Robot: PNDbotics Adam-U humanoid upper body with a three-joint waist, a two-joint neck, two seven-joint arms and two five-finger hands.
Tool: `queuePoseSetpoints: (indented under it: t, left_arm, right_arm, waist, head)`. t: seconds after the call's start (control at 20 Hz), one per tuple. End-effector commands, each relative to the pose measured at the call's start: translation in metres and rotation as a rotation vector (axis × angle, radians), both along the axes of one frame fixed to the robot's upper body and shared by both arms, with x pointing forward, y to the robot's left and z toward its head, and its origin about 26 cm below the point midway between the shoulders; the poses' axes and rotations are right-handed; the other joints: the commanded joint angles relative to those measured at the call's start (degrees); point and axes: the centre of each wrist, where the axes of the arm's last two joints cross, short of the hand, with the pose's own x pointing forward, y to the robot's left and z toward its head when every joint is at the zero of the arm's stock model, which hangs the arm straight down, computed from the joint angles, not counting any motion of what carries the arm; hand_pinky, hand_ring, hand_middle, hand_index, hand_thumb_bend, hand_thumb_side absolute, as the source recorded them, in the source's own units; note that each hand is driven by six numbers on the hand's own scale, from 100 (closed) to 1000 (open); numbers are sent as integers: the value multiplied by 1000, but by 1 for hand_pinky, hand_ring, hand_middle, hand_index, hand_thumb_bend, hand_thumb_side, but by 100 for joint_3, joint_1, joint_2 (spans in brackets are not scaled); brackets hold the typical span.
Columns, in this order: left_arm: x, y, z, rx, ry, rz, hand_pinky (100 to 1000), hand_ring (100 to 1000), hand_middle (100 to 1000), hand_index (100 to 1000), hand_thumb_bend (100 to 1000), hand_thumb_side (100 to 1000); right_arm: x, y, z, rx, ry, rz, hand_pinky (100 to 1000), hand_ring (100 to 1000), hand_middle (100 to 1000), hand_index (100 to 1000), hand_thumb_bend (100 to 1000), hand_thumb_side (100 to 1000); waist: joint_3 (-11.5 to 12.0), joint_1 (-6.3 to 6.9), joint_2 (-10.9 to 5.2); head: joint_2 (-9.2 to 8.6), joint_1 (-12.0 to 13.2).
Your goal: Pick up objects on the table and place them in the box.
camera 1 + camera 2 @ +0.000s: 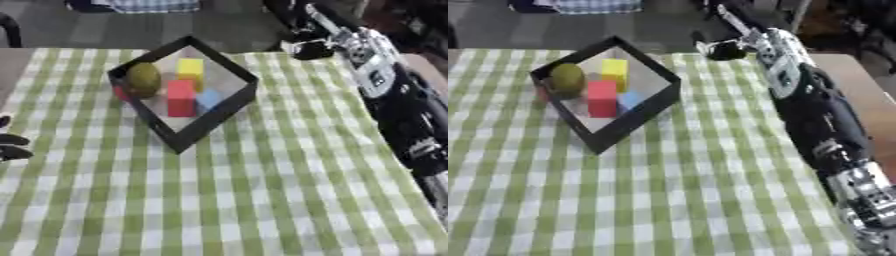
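While my right hand [721,49] hangs at the top of the frame past the box [213,122], can't tell if its fingers are curled. Left hand [12,146] sits at the left edge, fingers relaxed. Red block [180,98], yellow block [190,69], olive ball [143,79] and a blue piece [208,98] are all inside the box, upper left on the checked counter [262,200].

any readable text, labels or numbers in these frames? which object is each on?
None readable.
Right arm: a small dark patch on the silver casing, maybe a label, too blurred to read.
Box, yellow block, red block, blue block, olive ball: no print visible.
Checked tablecloth: pattern only, no words.
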Motion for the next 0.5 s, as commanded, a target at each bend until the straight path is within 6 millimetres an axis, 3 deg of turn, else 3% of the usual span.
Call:
queuePoseSetpoints:
  t: [0.05, 0.25, 0.5]
  left_arm:
    - [1, 3, 13, -1, -46, 15, 720, 568, 600, 915, 123, 1000]
    - [0, -1, 10, -21, -46, 16, 718, 569, 601, 912, 122, 1000]
    - [-1, -4, 7, -37, -43, 15, 717, 570, 602, 909, 120, 1000]
  right_arm:
    - [-12, -14, 10, 126, -88, -65, 837, 640, 703, 889, 100, 331]
    - [-30, -15, -26, 318, -91, -137, 830, 626, 681, 881, 100, 361]
    - [-56, -2, -70, 501, -83, -172, 829, 626, 678, 882, 100, 428]
  waist:
    - [-36, -7, 0]
    - [-62, 26, -18]
    - [-56, 53, -42]
  head:
    - [-11, 141]
    - [-11, 255]
    - [-11, 399]
